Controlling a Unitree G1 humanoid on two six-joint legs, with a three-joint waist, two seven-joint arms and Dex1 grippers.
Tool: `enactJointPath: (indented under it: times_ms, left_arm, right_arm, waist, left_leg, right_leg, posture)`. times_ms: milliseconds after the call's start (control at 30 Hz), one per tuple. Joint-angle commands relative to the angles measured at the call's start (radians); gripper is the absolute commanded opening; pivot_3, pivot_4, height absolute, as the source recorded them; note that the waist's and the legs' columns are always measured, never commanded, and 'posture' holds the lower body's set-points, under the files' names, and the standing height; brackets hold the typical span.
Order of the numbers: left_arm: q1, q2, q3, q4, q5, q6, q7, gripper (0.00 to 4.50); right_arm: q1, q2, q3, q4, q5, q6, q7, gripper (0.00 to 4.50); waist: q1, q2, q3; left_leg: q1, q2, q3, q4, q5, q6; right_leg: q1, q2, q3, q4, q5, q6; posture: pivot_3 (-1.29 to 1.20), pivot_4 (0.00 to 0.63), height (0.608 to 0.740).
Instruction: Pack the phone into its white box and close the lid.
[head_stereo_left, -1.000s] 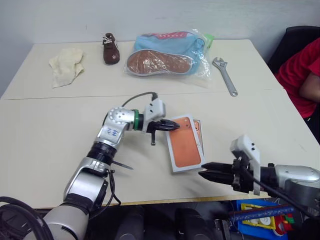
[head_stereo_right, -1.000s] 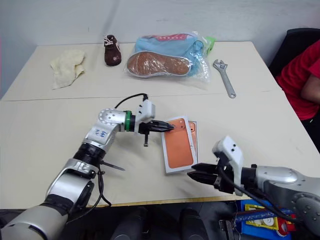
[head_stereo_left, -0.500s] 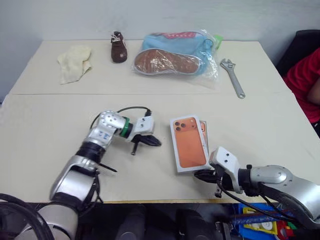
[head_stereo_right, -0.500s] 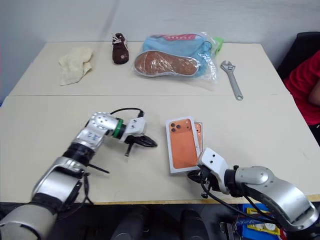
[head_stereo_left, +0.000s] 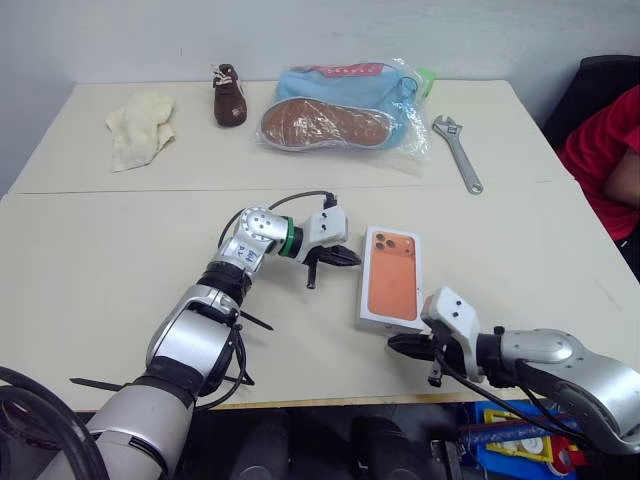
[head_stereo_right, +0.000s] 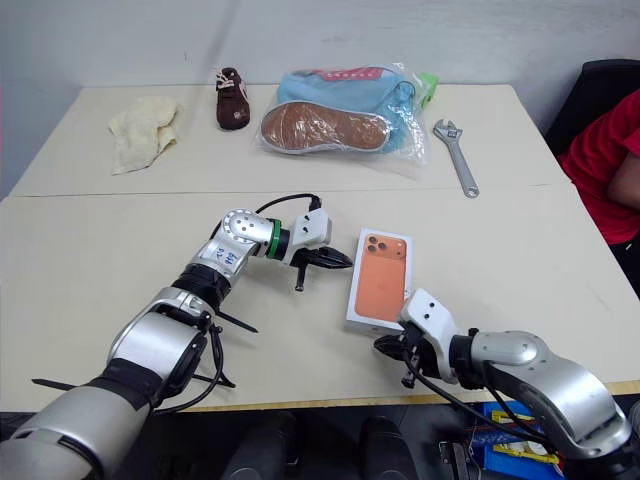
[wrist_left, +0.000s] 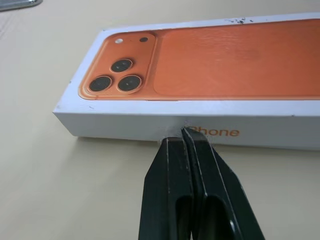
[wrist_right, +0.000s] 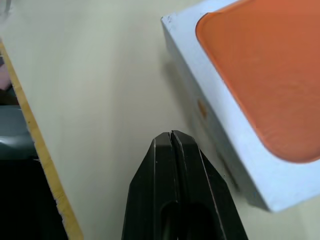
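**Lid on the box, both our grippers pinched shut**

We see the lid (head_stereo_left: 392, 279), with its orange phone picture facing up, sitting on the white box near the front of the table (head_stereo_left: 100, 280). The phone itself is hidden from us. Our left gripper (wrist_left: 186, 134) has its fingers pressed together, tips right at the lid's long side wall by the orange letters. Our right gripper (wrist_right: 171, 136) is pinched shut too, holding nothing, just beside the box's near corner, close to the table edge.
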Motion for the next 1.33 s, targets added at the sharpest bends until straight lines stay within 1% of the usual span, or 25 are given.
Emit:
enactJointPath:
  times_ms: [33,100,167,200,267,367,433,500,567,633,667,700,733,767,800,867,900,933,1033,1100,1133,1167,1233,1333]
  left_arm:
    - [-0.014,0.037,0.056,-0.073,-0.090,0.110,-0.154,0.00]
    - [-0.021,0.032,0.088,-0.112,-0.151,0.224,-0.224,0.00]
    - [-0.029,0.013,0.105,-0.147,-0.183,0.317,-0.242,0.00]
    - [-0.034,-0.015,0.103,-0.149,-0.178,0.330,-0.213,0.00]
    - [-0.036,-0.057,0.086,-0.141,-0.140,0.313,-0.148,0.00]
    - [-0.031,-0.100,-0.001,-0.045,0.003,0.225,0.013,0.00]
    - [-0.032,-0.110,-0.035,0.009,0.057,0.208,0.070,0.00]
    - [-0.020,-0.091,-0.094,0.043,0.131,0.134,0.109,0.00]
    - [-0.012,-0.065,-0.107,0.052,0.152,0.093,0.120,0.00]
    - [-0.018,-0.025,-0.047,0.040,0.091,0.126,0.084,0.00]
    - [-0.021,-0.004,-0.017,0.030,0.062,0.145,0.070,0.19]
    - [-0.019,0.024,0.013,0.009,0.030,0.163,0.038,0.39]
    - [-0.005,0.061,0.046,-0.038,-0.015,0.189,-0.027,0.60]
    - [0.015,0.102,0.075,-0.103,-0.064,0.235,-0.101,0.94]
    - [0.042,0.146,0.103,-0.182,-0.116,0.300,-0.171,1.23]
    - [0.134,0.274,0.159,-0.394,-0.224,0.449,-0.297,1.86]
    - [0.181,0.326,0.176,-0.490,-0.261,0.503,-0.330,2.22]
    - [0.236,0.392,0.200,-0.593,-0.306,0.560,-0.366,2.50]
    - [0.397,0.594,0.325,-0.850,-0.443,0.765,-0.395,3.42]
    - [0.484,0.690,0.413,-0.945,-0.508,0.845,-0.364,4.01]
    - [0.523,0.725,0.456,-0.979,-0.532,0.868,-0.344,4.32]
    - [0.559,0.752,0.502,-1.011,-0.553,0.889,-0.320,4.48]
    - [0.611,0.778,0.567,-1.069,-0.594,0.943,-0.272,4.48]
    - [0.681,0.770,0.622,-1.145,-0.646,0.985,-0.216,4.48]
  right_arm:
    - [-0.003,0.012,-0.136,-0.052,0.131,0.025,0.027,0.02]
    - [-0.025,0.037,-0.185,-0.030,0.173,0.045,-0.002,0.02]
    - [-0.046,0.058,-0.203,-0.001,0.172,0.057,-0.039,0.02]
    - [-0.057,0.065,-0.184,0.024,0.133,0.050,-0.059,0.02]
    - [-0.071,0.074,-0.137,0.060,0.063,0.040,-0.089,0.02]
    - [-0.071,0.071,-0.006,0.109,-0.083,-0.024,-0.097,0.02]
    - [-0.075,0.080,0.057,0.150,-0.166,-0.066,-0.112,0.02]
    - [-0.067,0.082,0.107,0.196,-0.249,-0.117,-0.122,0.02]
    - [-0.053,0.083,0.107,0.212,-0.289,-0.166,-0.118,0.02]
    - [-0.045,0.094,0.034,0.200,-0.252,-0.188,-0.098,0.02]
    - [-0.041,0.096,-0.006,0.189,-0.229,-0.199,-0.084,0.18]
    - [-0.037,0.091,-0.047,0.176,-0.200,-0.205,-0.060,0.37]
    - [-0.029,0.075,-0.098,0.160,-0.161,-0.205,-0.021,0.60]
    - [-0.019,0.050,-0.141,0.145,-0.135,-0.223,0.031,0.94]
    - [-0.007,0.023,-0.186,0.135,-0.112,-0.243,0.088,1.29]
    - [0.019,-0.059,-0.285,0.141,-0.071,-0.271,0.222,1.96]
    - [0.030,-0.090,-0.323,0.152,-0.055,-0.282,0.276,2.35]
    - [0.035,-0.124,-0.367,0.169,-0.029,-0.280,0.335,2.64]
    - [0.027,-0.231,-0.504,0.252,0.053,-0.242,0.513,3.66]
    - [0.021,-0.291,-0.566,0.320,0.072,-0.230,0.605,4.32]
    - [0.017,-0.315,-0.586,0.353,0.071,-0.232,0.639,4.50]
    - [0.011,-0.335,-0.603,0.388,0.062,-0.245,0.669,4.50]
    - [-0.002,-0.358,-0.618,0.445,0.041,-0.270,0.705,4.50]
    - [-0.018,-0.357,-0.617,0.477,0.025,-0.297,0.726,4.50]
  waist:
    - [-0.002,0.000,0.000]
    - [-0.002,0.000,0.000]
    - [-0.001,0.000,0.000]
    - [0.001,0.000,0.000]
    - [0.007,0.000,0.000]
    - [0.006,0.000,0.000]
    - [-0.002,0.000,0.000]
    - [-0.007,-0.004,-0.004]
    - [-0.009,-0.006,-0.006]
    - [-0.011,-0.005,-0.007]
    - [-0.013,-0.004,-0.007]
    - [-0.019,-0.004,-0.006]
    - [-0.024,-0.004,-0.006]
    - [-0.028,-0.003,-0.005]
    - [-0.031,-0.001,-0.004]
    - [-0.032,0.004,-0.001]
    - [-0.032,0.005,-0.001]
    - [-0.030,0.005,-0.001]
    - [-0.027,0.007,0.000]
    - [-0.026,0.007,0.001]
    - [-0.022,0.007,0.001]
    - [-0.018,0.008,0.001]
    - [-0.014,0.008,0.001]
    - [-0.012,0.008,0.001]
  left_leg:
    - [0.000,0.000,0.000,0.000,0.000,0.000]
    - [0.000,0.001,0.000,0.001,0.000,0.000]
    - [0.000,0.001,-0.001,0.001,0.000,0.000]
    - [0.000,0.001,-0.001,0.002,0.000,0.000]
    - [0.000,0.000,-0.002,0.002,0.000,0.000]
    - [0.000,-0.003,-0.001,0.002,-0.001,0.001]
    - [0.001,-0.003,0.001,0.002,-0.001,0.001]
    - [0.002,-0.002,0.002,0.002,-0.001,0.001]
    - [0.008,-0.001,0.002,0.001,-0.002,0.002]
    - [0.022,0.002,0.001,-0.001,-0.005,0.001]
    - [0.025,0.002,0.001,-0.001,-0.008,-0.004]
    - [0.025,0.003,0.001,-0.001,-0.008,-0.005]
    - [0.025,0.004,0.000,-0.001,-0.008,-0.005]
    - [0.023,0.004,0.001,-0.001,-0.008,-0.003]
    - [0.020,0.004,0.001,-0.001,-0.007,-0.001]
    - [0.013,0.004,0.002,-0.001,-0.007,-0.002]
    - [0.007,0.005,0.003,0.000,-0.004,-0.007]
    - [0.003,0.005,0.003,0.001,-0.003,-0.008]
    - [0.001,0.008,0.001,0.002,-0.003,-0.008]
    - [0.002,0.008,0.002,0.002,-0.004,-0.007]
    - [0.002,0.008,0.001,0.002,-0.005,-0.005]
    - [0.002,0.007,0.001,0.001,-0.008,-0.001]
    - [0.003,0.007,0.001,0.002,-0.009,0.000]
    - [0.006,0.007,0.001,0.001,-0.009,0.000]
  right_leg:
    - [0.000,0.000,0.000,0.000,0.000,0.000]
    - [0.000,0.000,0.000,0.001,0.000,0.000]
    - [0.001,0.000,0.000,0.001,0.000,0.000]
    - [0.001,0.000,0.000,0.001,0.000,0.000]
    - [0.002,-0.001,0.000,0.000,0.000,0.000]
    - [0.002,-0.003,0.003,0.000,0.000,0.000]
    - [0.001,-0.001,0.002,0.000,0.000,0.001]
    - [0.002,0.000,0.002,0.001,0.001,0.002]
    - [0.007,0.000,0.002,0.000,0.001,0.002]
    - [0.022,0.000,0.001,-0.003,0.001,0.002]
    - [0.025,0.000,0.001,-0.004,0.001,0.002]
    - [0.026,0.000,0.003,-0.004,0.001,0.002]
    - [0.026,0.000,0.008,-0.004,0.001,0.001]
    - [0.023,0.001,0.010,-0.004,0.001,0.001]
    - [0.019,0.001,0.011,-0.004,0.001,0.001]
    - [0.011,0.001,0.011,-0.002,0.000,0.000]
    - [0.005,0.002,0.011,0.000,0.000,0.000]
    - [0.001,0.002,0.010,0.003,0.000,0.000]
    - [0.001,0.003,0.007,0.000,0.000,0.000]
    - [0.003,0.002,0.008,-0.002,0.000,-0.001]
    - [0.003,0.001,0.007,-0.003,0.000,-0.001]
    - [0.004,0.000,0.007,-0.005,0.000,-0.001]
    - [0.004,-0.001,0.007,-0.006,0.000,-0.002]
    - [0.007,-0.002,0.007,-0.006,0.000,-0.003]
  posture:
    - [0.00,0.150,0.740]
    - [0.00,0.150,0.740]
    - [0.00,0.150,0.740]
    - [0.00,0.150,0.740]
    - [0.00,0.150,0.740]
    - [0.00,0.150,0.740]
    - [0.00,0.150,0.740]
    - [0.00,0.150,0.740]
    - [0.00,0.150,0.740]
    - [0.00,0.150,0.740]
    - [0.00,0.150,0.740]
    - [0.00,0.150,0.740]
    - [0.00,0.150,0.740]
    - [0.00,0.150,0.740]
    - [0.00,0.150,0.740]
    - [0.00,0.150,0.740]
    - [0.00,0.150,0.740]
    - [0.00,0.150,0.740]
    - [0.00,0.150,0.740]
    - [0.00,0.150,0.740]
    - [0.00,0.150,0.740]
    - [0.00,0.150,0.740]
    - [0.00,0.150,0.740]
    - [0.00,0.150,0.740]
